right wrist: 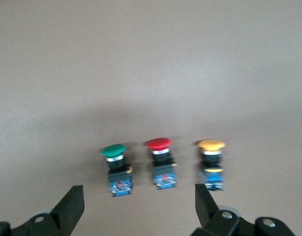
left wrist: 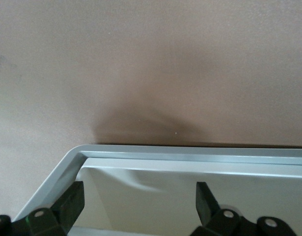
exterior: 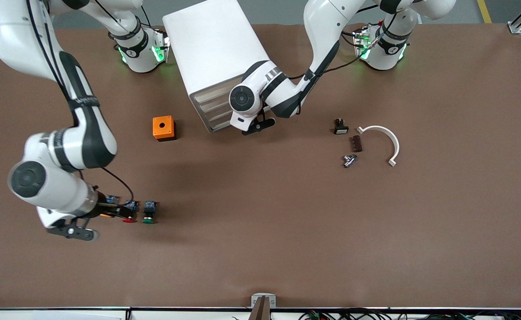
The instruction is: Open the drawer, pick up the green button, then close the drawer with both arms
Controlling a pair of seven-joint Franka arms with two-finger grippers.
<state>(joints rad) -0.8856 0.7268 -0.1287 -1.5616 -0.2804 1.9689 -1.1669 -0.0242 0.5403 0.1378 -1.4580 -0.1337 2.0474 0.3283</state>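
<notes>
Matte brown table (exterior: 287,222), round-capped green button (exterior: 149,213)

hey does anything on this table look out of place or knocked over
Nothing looks spilled or damaged. The white cabinet sits skewed to the table edges. The green button, the red button and the yellow button lie on their sides in a neat row under the open right gripper. The open left gripper is at the cabinet's front.

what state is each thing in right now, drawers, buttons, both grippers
drawer: shut, flush with the cabinet front like the others
left gripper: open, at the cabinet's drawer fronts, holding nothing
right gripper: open, over the row of three buttons, holding nothing
green button: lying on the table, untouched
red button: lying beside it, untouched
yellow button: lying at the row's end, untouched
</notes>
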